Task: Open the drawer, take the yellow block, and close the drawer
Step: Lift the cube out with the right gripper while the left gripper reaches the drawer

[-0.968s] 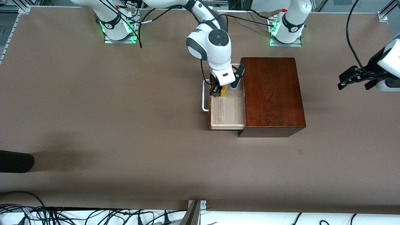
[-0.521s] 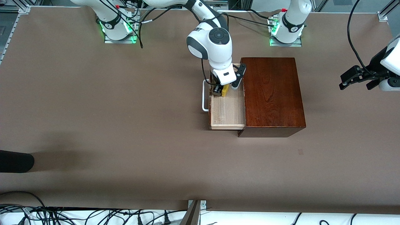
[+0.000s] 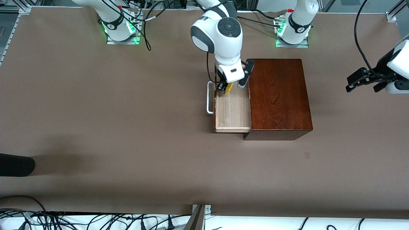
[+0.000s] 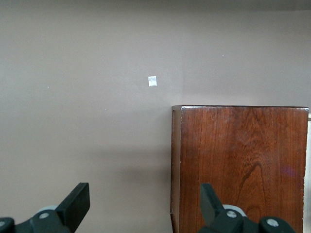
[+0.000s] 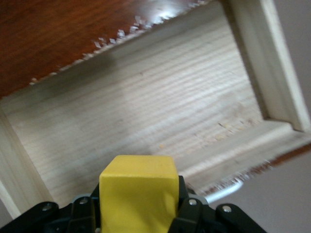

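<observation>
The drawer [image 3: 232,111] stands pulled out of the mahogany box [image 3: 278,95] toward the right arm's end of the table, its white loop handle [image 3: 209,97] outermost. My right gripper [image 3: 225,88] hangs over the drawer's end nearest the robots' bases, shut on the yellow block [image 3: 228,88]. In the right wrist view the yellow block [image 5: 138,194] sits clamped in the right gripper [image 5: 138,211] above the pale drawer floor [image 5: 146,111]. My left gripper [image 3: 362,87] waits open and empty in the air over the table's left-arm end. The left wrist view shows the left gripper [image 4: 144,204] and the box [image 4: 238,160].
A small pale tape mark [image 4: 152,81] lies on the brown table beside the box. A dark object [image 3: 16,164] juts in at the table's right-arm end, near the front camera. Cables [image 3: 96,220] run along the front edge.
My right gripper has risen with the yellow block, lifting it clear of the drawer floor. The left arm has barely shifted.
</observation>
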